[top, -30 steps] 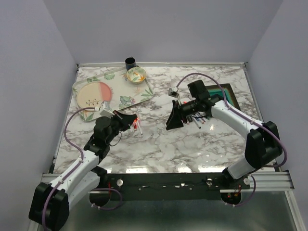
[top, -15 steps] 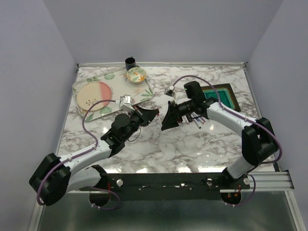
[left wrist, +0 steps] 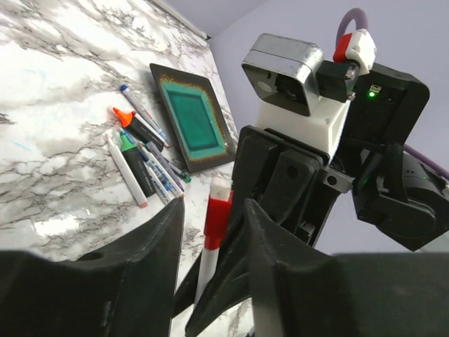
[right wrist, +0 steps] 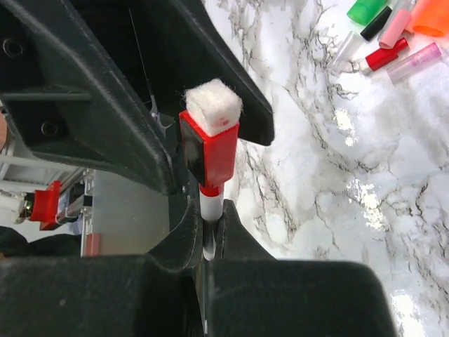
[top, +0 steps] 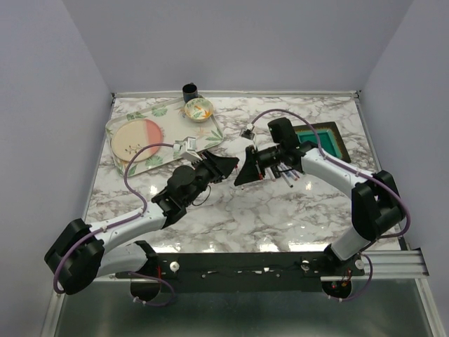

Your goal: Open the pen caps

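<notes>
Since the right gripper is clamped on the white pen body just under the red cap, the left gripper has its fingers apart on either side of that cap. It should close squarely on the red part, not on the white felt-like tip. Then it should pull straight along the pen's axis while the right arm holds firm; a slanted pull would likely bend or twist the pen. The pen is held in the air over the middle of the desk. Its cap is boxy and bright red, topped by a fuzzy white block. Other pens lie beside a dark tray toward the desk's right edge.
</notes>
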You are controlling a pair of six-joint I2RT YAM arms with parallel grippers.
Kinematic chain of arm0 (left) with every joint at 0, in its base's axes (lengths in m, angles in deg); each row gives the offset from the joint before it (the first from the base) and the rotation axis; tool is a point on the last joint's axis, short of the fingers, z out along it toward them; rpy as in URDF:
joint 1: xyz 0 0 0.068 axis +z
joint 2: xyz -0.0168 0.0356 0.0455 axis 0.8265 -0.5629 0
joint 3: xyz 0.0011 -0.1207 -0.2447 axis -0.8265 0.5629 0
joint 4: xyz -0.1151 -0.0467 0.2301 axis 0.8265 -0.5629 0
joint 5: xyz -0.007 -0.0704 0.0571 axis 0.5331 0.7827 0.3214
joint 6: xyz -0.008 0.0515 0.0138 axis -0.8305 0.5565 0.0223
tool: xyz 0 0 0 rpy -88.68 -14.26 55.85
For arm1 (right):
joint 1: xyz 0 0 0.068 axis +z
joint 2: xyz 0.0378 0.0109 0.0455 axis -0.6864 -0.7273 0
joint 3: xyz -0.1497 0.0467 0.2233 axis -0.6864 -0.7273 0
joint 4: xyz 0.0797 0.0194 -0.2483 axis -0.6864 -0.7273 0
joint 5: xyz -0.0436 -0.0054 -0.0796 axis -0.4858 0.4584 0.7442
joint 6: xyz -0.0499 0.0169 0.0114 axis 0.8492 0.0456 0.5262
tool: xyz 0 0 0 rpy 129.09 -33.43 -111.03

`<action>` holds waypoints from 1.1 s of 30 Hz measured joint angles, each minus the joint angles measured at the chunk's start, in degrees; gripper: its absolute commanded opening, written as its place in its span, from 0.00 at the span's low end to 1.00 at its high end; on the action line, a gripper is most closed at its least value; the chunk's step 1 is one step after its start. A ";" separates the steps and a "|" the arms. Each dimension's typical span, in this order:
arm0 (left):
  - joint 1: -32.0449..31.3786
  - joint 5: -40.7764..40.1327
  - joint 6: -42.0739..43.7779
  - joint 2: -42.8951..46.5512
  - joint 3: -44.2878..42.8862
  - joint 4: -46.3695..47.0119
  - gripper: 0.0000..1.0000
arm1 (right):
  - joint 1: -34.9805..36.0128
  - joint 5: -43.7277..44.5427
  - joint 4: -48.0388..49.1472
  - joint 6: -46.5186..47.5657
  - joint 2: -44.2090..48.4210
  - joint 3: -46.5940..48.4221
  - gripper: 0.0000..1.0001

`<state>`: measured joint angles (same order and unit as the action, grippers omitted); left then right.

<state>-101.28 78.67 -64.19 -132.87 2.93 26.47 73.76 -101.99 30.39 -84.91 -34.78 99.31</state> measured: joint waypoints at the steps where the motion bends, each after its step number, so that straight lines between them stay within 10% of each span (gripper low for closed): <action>1: 0.00 -0.13 0.15 0.04 0.00 -0.28 0.56 | 0.04 0.17 -0.90 1.03 0.00 0.28 0.01; 13: 0.02 1.14 1.57 -0.39 -0.96 -0.68 0.40 | 0.26 -0.35 -10.12 12.52 -0.11 4.50 0.01; 20: 0.04 5.14 3.58 -2.47 -1.62 0.76 0.00 | 0.26 -1.07 -12.96 14.97 -1.38 4.68 0.01; 26: 1.62 8.81 5.90 -2.82 -2.51 0.11 0.00 | -0.02 -1.31 -14.34 15.45 -1.49 5.03 0.00; 33: 22.38 11.76 6.73 5.33 -8.39 -8.52 0.00 | 3.54 0.57 -14.88 16.81 -2.56 7.10 0.00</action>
<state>-78.90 90.43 -57.46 -127.53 -5.46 17.94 77.30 -101.42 15.50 -68.10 -37.34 106.41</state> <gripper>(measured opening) 0.202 0.053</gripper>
